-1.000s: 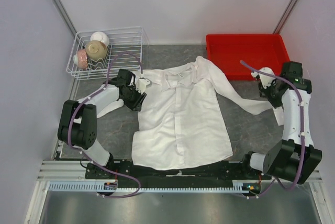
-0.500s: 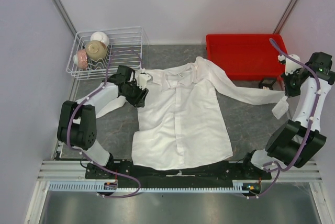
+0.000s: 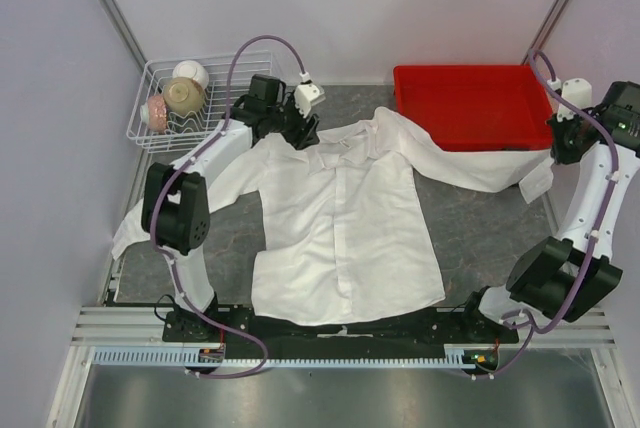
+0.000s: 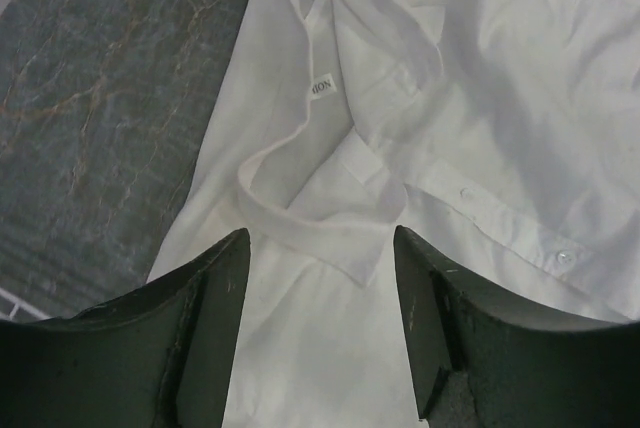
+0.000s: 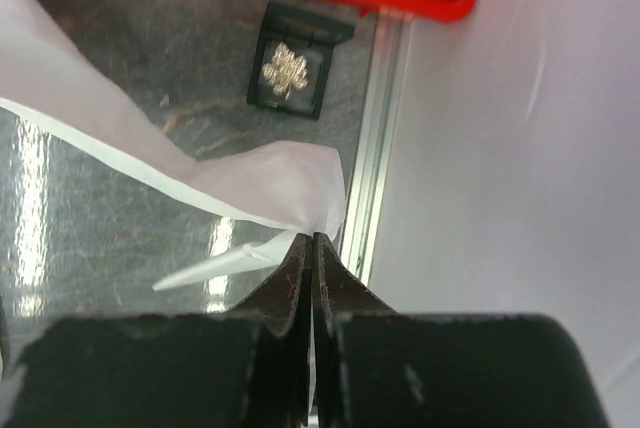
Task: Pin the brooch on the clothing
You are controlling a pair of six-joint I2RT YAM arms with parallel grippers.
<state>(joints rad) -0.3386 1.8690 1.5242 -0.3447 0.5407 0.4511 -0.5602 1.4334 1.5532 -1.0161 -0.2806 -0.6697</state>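
Observation:
The white shirt (image 3: 345, 218) lies face up on the grey table, collar toward the back. My left gripper (image 3: 297, 134) hovers open and empty over the collar (image 4: 330, 238), one finger on each side of a collar point. My right gripper (image 3: 553, 148) is shut on the cuff (image 5: 275, 183) of the shirt's right-hand sleeve and holds it stretched toward the right wall. The gold brooch (image 5: 289, 70) lies in a small open black box (image 5: 296, 43) on the table beyond the cuff, seen only in the right wrist view. In the top view the box is hidden.
A red bin (image 3: 470, 103) stands at the back right, just behind the stretched sleeve. A white wire basket (image 3: 200, 98) with bowls stands at the back left, next to my left arm. The other sleeve (image 3: 135, 223) trails to the left table edge. The right wall is close to my right gripper.
My left gripper moved from the shirt's left shoulder up to the collar, and the left sleeve now lies spread out leftward. My right gripper pulled the cuff farther right and back.

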